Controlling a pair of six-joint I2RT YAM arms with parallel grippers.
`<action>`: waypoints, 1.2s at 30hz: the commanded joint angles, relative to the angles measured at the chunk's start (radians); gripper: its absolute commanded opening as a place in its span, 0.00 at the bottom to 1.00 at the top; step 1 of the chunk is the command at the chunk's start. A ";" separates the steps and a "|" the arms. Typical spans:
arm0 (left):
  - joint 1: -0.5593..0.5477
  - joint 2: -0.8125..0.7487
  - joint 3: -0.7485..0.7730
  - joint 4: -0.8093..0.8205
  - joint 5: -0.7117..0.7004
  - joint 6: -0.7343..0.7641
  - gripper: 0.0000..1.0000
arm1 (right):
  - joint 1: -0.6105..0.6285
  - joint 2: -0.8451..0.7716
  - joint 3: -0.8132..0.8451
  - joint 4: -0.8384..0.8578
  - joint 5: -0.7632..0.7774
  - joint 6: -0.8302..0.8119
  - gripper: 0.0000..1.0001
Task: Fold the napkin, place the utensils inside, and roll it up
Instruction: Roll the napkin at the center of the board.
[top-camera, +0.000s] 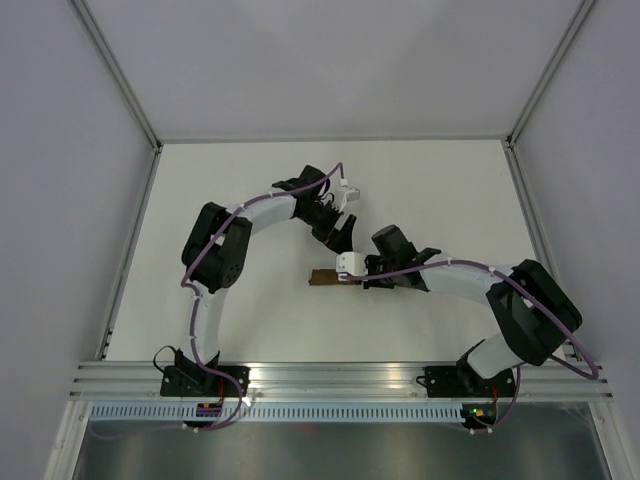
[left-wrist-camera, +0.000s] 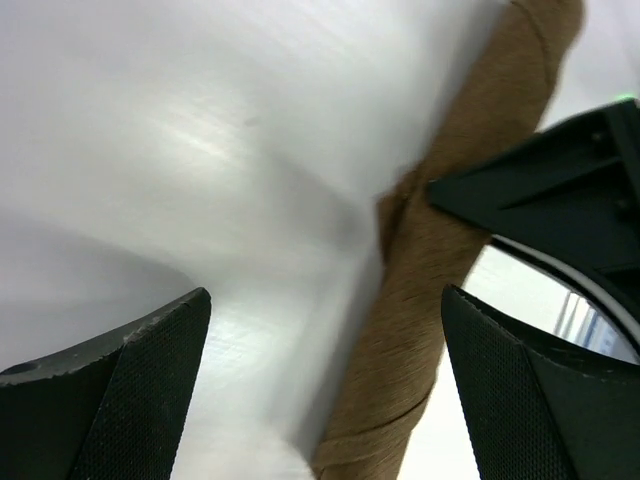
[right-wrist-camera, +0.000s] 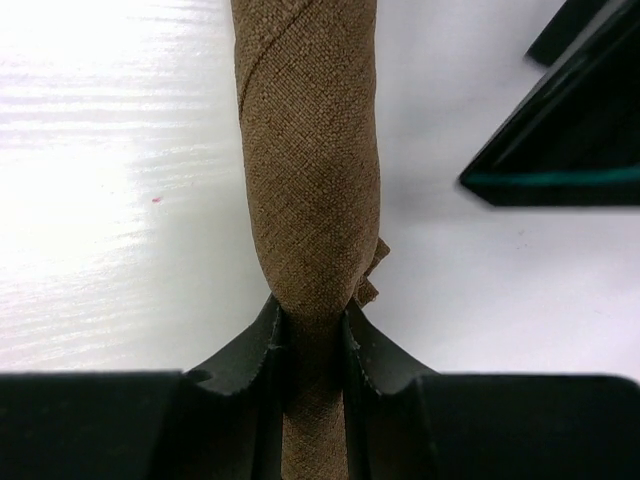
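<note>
The napkin (top-camera: 322, 279) is a tight brown roll lying on the white table near the middle. My right gripper (top-camera: 366, 274) is shut on its right part. In the right wrist view the jaws (right-wrist-camera: 310, 315) pinch the roll (right-wrist-camera: 310, 160), which runs straight away from them. My left gripper (top-camera: 343, 236) is open just behind the roll. In the left wrist view its wide-open jaws (left-wrist-camera: 325, 300) straddle the roll (left-wrist-camera: 440, 260), which lies nearer the right finger without touching either. The right gripper's black body (left-wrist-camera: 560, 190) shows there too. The knife is hidden from every view.
The white table (top-camera: 240, 190) is walled by grey panels with metal posts at the corners. A metal rail (top-camera: 340, 378) runs along the near edge, where both arm bases are bolted. The left gripper's black finger (right-wrist-camera: 560, 130) sits close beside the roll in the right wrist view.
</note>
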 joint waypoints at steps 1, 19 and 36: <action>0.083 -0.121 -0.029 0.067 -0.145 -0.140 1.00 | 0.001 0.065 0.046 -0.098 0.022 0.067 0.01; 0.257 -0.523 -0.311 0.247 -0.380 -0.552 1.00 | -0.061 0.407 0.366 -0.149 0.154 0.496 0.01; 0.192 -0.644 -0.369 0.256 -0.362 -0.591 1.00 | -0.187 0.655 0.668 -0.261 0.120 0.933 0.00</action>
